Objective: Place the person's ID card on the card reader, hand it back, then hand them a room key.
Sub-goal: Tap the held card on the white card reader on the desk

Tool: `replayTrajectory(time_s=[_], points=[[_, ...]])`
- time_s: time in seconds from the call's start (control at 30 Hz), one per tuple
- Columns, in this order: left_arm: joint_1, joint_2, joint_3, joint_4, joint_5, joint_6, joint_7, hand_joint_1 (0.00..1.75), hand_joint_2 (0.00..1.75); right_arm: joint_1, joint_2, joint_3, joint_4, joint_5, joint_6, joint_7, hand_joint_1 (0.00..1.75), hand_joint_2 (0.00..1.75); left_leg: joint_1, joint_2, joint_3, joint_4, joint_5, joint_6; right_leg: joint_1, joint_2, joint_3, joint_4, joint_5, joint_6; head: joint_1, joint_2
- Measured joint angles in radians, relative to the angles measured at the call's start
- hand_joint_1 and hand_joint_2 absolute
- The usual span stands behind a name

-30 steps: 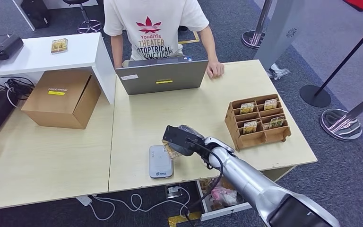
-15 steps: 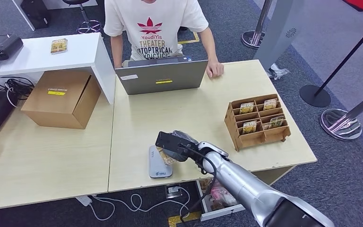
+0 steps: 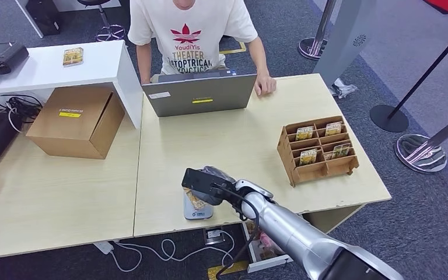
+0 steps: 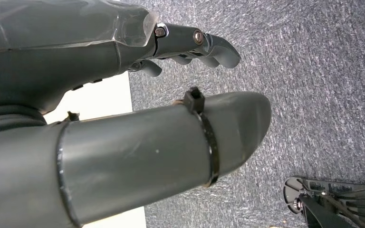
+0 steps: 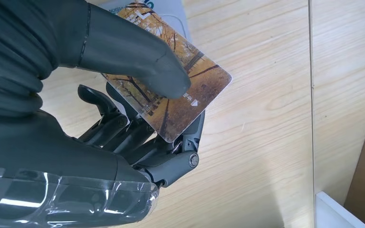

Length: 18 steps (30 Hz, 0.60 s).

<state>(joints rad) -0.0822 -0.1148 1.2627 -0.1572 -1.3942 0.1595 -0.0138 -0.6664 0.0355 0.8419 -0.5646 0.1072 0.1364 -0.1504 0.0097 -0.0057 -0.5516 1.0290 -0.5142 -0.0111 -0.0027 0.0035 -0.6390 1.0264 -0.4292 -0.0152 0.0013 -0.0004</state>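
My right hand (image 3: 207,185) hovers over the white card reader (image 3: 197,211) near the table's front edge. It pinches the ID card (image 5: 180,95), printed with autumn trees, between thumb and fingers; the card (image 3: 195,198) hangs just above the reader (image 5: 168,12). Whether card and reader touch is unclear. My left hand (image 4: 123,95) hangs beside the table over grey carpet, holding nothing, fingers loosely curled. Room key cards sit in a wooden slotted rack (image 3: 318,149) at the table's right. The person (image 3: 189,35) stands behind a laptop (image 3: 199,93), one hand (image 3: 265,86) resting on the table.
A cardboard box (image 3: 77,121) sits at the left beside a white shelf (image 3: 58,64). Cables (image 3: 169,248) trail on the floor below the table's front edge. Barrier posts (image 3: 391,114) stand at the right.
My right hand has carried the ID card leftward and toward me, from beside the card reader to directly over it. The person and the rack have stayed put.
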Motion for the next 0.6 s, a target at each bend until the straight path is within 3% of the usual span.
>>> replayTrajectory(time_s=[0.6], points=[[0.000, 0.002, -0.019, 0.000, -0.029, -0.018, -0.008, 0.00, 0.00, 0.015, 0.014, 0.000, 0.031, 0.016, -0.012, 0.015, 1.75, 1.75, 0.000, 0.000, 0.000, 0.000, 0.000, 0.000, 0.000, 0.000, 0.000, 0.000, 0.000, 0.000, 0.000, 0.000]])
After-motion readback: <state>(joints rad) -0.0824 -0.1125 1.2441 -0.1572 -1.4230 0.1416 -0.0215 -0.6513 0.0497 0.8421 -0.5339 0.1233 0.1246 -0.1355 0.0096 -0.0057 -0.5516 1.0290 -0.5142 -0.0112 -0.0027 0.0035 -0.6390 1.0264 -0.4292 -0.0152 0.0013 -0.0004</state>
